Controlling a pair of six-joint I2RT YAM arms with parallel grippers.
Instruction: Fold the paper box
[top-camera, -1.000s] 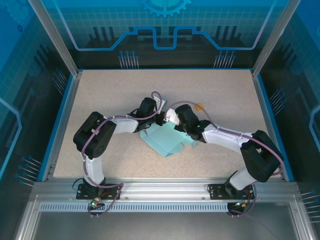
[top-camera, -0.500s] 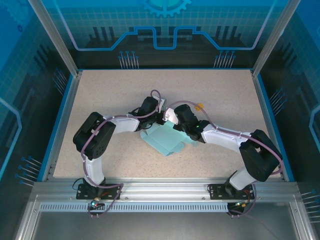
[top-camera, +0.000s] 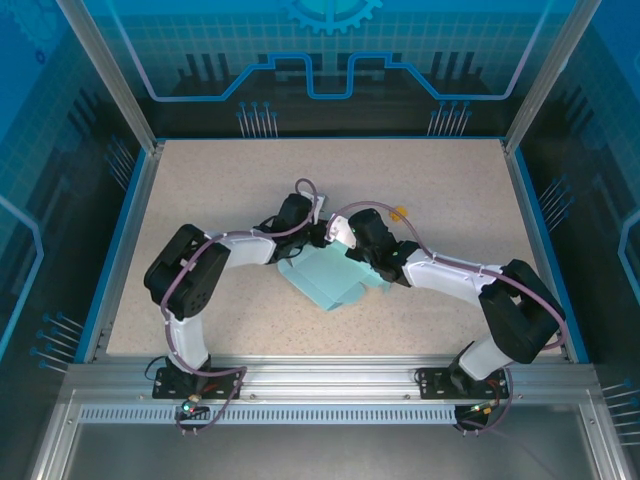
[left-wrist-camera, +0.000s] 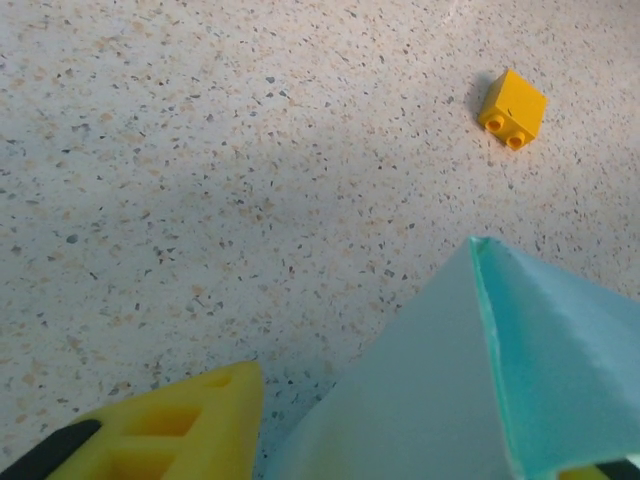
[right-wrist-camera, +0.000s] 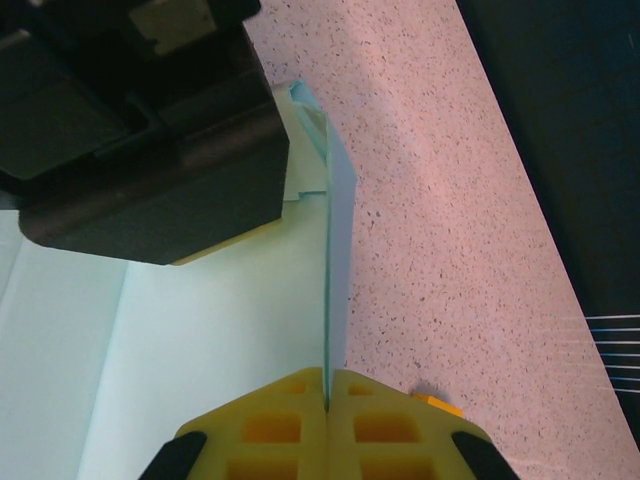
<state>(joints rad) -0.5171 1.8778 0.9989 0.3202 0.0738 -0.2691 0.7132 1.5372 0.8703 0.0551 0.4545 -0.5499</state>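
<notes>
While the white-and-black left arm (top-camera: 190, 275) and right arm (top-camera: 515, 315) reach in from the near edge of the speckled beige tabletop (top-camera: 450, 180), the light blue-teal card paper box (top-camera: 330, 285) lies part-folded at its middle, one corner pointing toward the arm bases. Just beyond that flat part, the right gripper (right-wrist-camera: 327, 400) has its yellow jaws clenched on a thin upright wall of the box, pinching its edge. Facing it, the left gripper (left-wrist-camera: 420, 440) straddles a raised, creased corner of the same card. Its jaws stand apart, and whether they are grasping the card cannot be told. Farther back, a small yellow plastic block (left-wrist-camera: 512, 108) sits alone on the tabletop, near the box but not touching it. Blue printed panels (top-camera: 330, 60) close off the far side.
</notes>
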